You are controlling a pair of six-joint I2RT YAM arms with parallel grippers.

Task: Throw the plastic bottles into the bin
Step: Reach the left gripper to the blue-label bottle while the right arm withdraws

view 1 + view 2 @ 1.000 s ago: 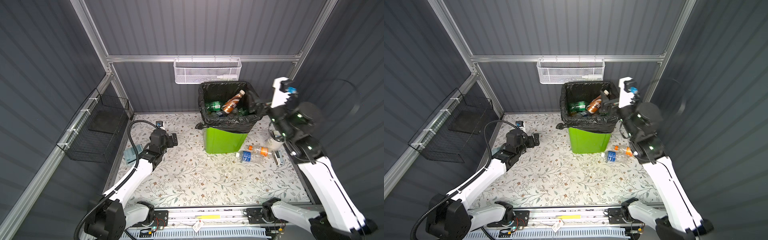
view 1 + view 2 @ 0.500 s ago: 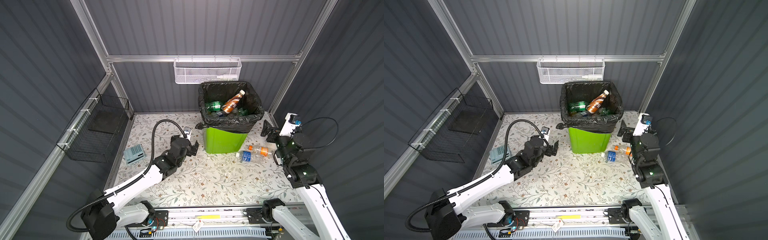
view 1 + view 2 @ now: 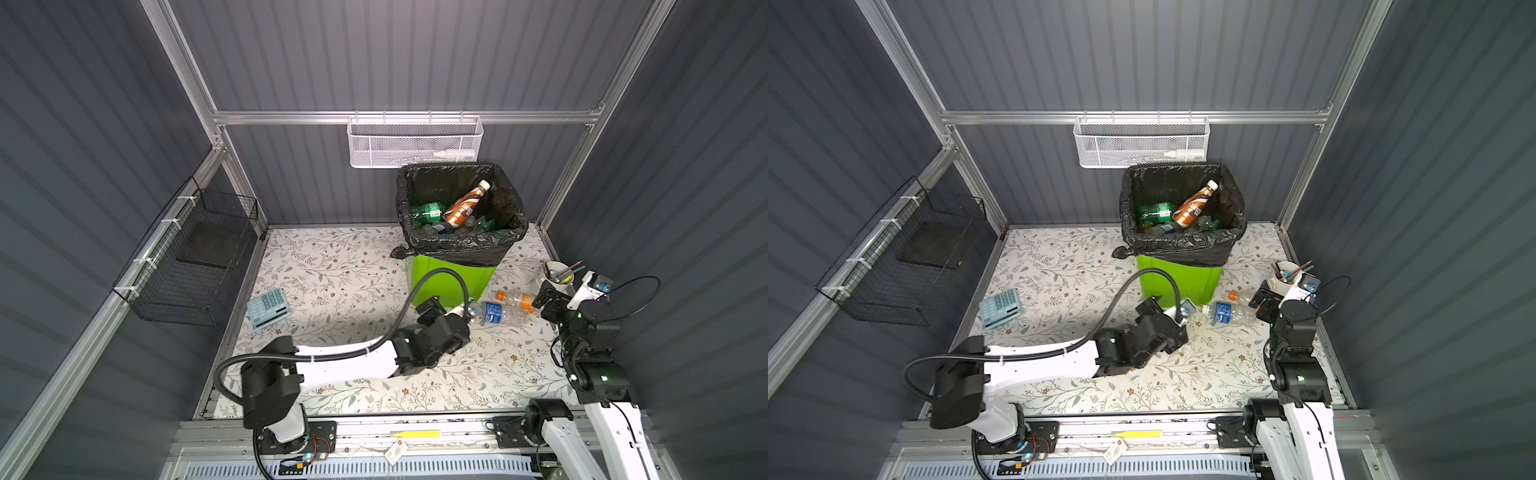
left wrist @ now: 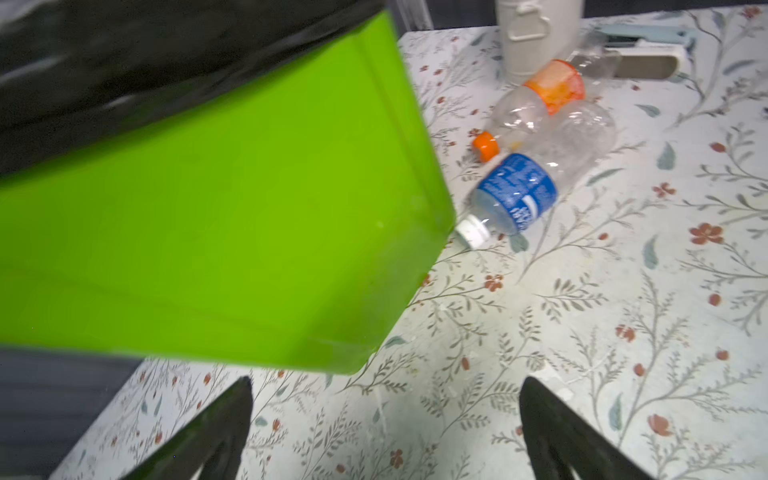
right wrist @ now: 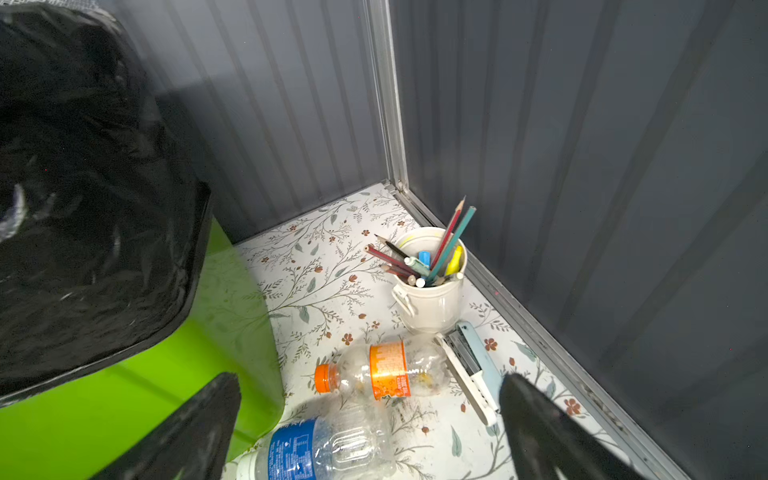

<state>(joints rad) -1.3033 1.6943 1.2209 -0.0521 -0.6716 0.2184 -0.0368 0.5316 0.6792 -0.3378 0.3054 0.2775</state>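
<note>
A: How are the grippers?
B: The left gripper (image 4: 385, 380) is wide open and empty, just beside the tall bright-green plastic bin (image 4: 232, 208). The right gripper (image 5: 369, 378) is open too, holding nothing.
A: And the bottles?
B: A clear plastic bottle with blue label (image 4: 515, 195) and a clear plastic bottle with orange label (image 4: 552, 89) lie side by side on the flowered table (image 3: 332, 270), near the bin. A brown bottle (image 3: 465, 203) and a green bottle (image 3: 426, 211) lie inside it.

Dark grey ribbed walls (image 3: 415, 58) closed three sides, framed by aluminium rails (image 3: 291, 117). A white mesh basket (image 3: 415, 145) hung on the back rail, a black wire basket (image 3: 195, 266) on the side wall. Floral floor (image 5: 332, 270) ran ahead of the right jaws to a corner post (image 5: 384, 104). Light was even.
</note>
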